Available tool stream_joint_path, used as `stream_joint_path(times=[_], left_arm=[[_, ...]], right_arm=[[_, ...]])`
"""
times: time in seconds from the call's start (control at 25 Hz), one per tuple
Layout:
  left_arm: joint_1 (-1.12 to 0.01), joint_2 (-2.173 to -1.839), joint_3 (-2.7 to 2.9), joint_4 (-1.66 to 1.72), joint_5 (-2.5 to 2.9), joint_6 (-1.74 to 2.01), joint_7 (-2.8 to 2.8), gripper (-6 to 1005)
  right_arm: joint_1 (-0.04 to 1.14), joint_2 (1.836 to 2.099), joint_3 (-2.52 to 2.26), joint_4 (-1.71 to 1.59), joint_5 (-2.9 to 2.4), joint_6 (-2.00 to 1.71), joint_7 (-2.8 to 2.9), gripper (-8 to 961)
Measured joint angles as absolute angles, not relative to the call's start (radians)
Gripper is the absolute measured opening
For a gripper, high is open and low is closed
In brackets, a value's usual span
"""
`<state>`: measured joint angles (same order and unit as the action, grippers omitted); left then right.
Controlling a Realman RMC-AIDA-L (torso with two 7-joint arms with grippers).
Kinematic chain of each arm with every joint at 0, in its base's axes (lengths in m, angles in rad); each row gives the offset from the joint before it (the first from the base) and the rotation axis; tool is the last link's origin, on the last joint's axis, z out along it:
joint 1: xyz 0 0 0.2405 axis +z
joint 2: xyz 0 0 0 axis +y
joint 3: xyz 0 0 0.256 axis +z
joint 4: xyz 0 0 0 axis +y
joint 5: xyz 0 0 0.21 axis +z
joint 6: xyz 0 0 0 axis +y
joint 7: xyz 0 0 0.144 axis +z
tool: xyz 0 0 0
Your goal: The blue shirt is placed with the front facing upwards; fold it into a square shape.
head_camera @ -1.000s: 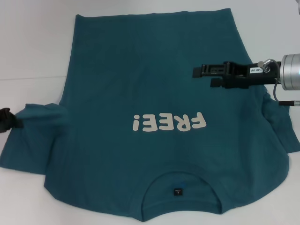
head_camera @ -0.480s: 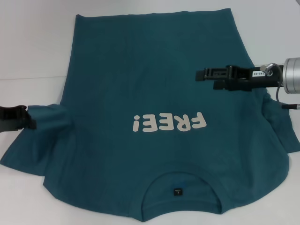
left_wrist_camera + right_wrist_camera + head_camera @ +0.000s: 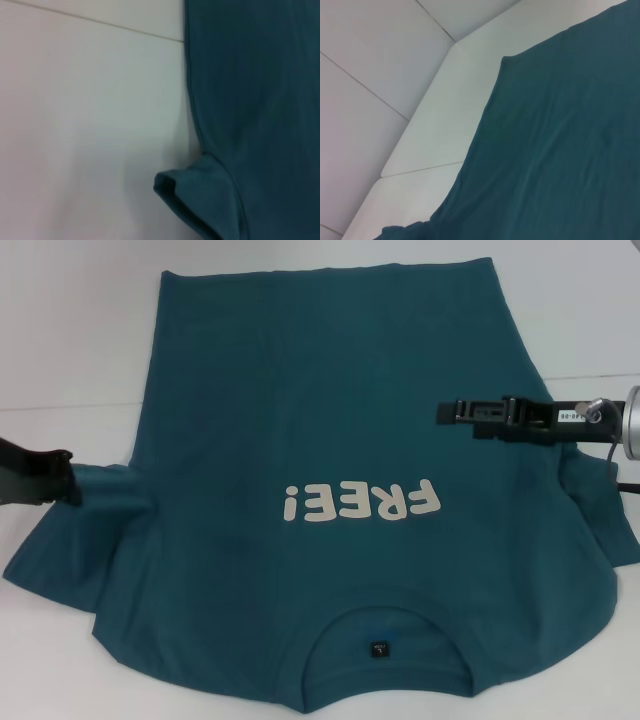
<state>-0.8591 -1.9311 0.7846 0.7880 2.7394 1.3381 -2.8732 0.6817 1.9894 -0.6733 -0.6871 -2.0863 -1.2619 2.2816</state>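
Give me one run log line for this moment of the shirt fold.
blue shirt: flat, front up, unfolded | left end effector: at left sleeve edge | right end effector: hovers over shirt's right side | table: white

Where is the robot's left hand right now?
In the head view, the left hand sits at the left edge, at the blue shirt's bunched left sleeve.

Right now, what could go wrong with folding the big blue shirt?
The left gripper is at the blue shirt's left sleeve, which is bunched into a fold beside it. If that sleeve slips or drags, the fold could come out crooked. The right gripper hangs over the shirt's right side; moving sideways while low, it might wrinkle the flat cloth or shift the whole shirt on the white table.
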Motion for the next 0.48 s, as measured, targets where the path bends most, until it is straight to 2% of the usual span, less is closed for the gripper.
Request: stream_joint_path(times=[0.24,0.48], left_arm=[[-0.929,-1.952,0.809,0.757,2.829,1.311,-2.915,65],[-0.984,-1.996,0.827,0.756,2.854,1.312,-2.93,73]], right_arm=[[0.67,1.991,-0.673,-0.687,-2.083,-1.253,2.272,931],[0.664,1.993,-0.673,-0.682,-2.083,-1.236,2.256,931]])
